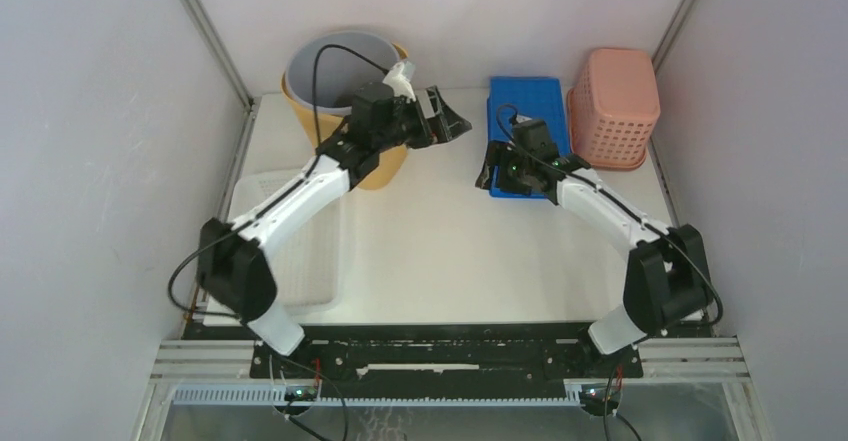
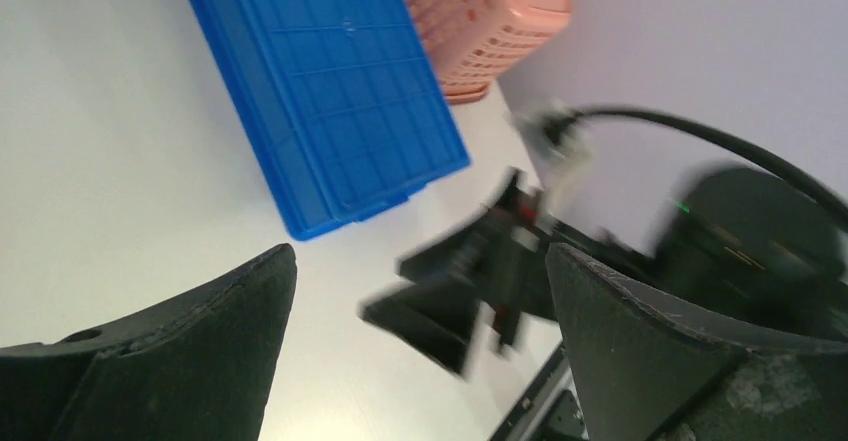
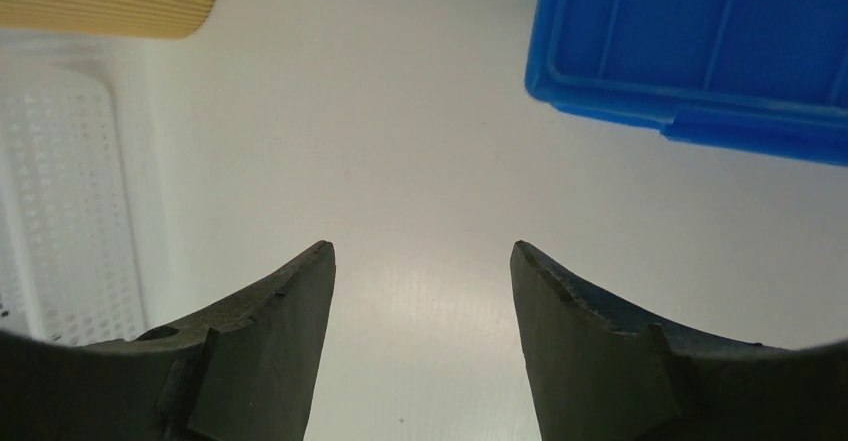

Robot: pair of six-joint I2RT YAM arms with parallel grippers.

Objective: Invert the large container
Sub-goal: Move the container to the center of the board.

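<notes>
White tabletop [image 1: 440,251] boxed in by pale grey walls [image 1: 100,161], that's the whole stage you're working with. Your large container [image 1: 340,61], the yellow ribbed bucket with the grey inside, sits at the back left of the table. Its mouth faces up, so it isn't flipped.

Your left gripper [image 2: 420,256] is reached out just to the right of the bucket's upper part. From the overhead cam I honestly can't tell if it's brushing the rim or just beside it. The jaws are spread wide with nothing pinched. Its wrist cam looks across the table at the blue crate [image 1: 528,111] and the pink basket [image 1: 612,106], and your other arm shows up as a blur in the gap.

Your right gripper [image 3: 422,251] hangs at the near left corner of the blue crate. Its jaws are apart too, with only bare table showing between them, so it's not holding anything. In that wrist view the crate's corner is up at the top right, a slice of the yellow bucket is at the top left, and the white perforated tray [image 1: 300,251] runs down the left edge.

That tray lies flat on the left side of the table, partly under your left arm. The pink basket stands at the back right, just beside the blue crate.
</notes>
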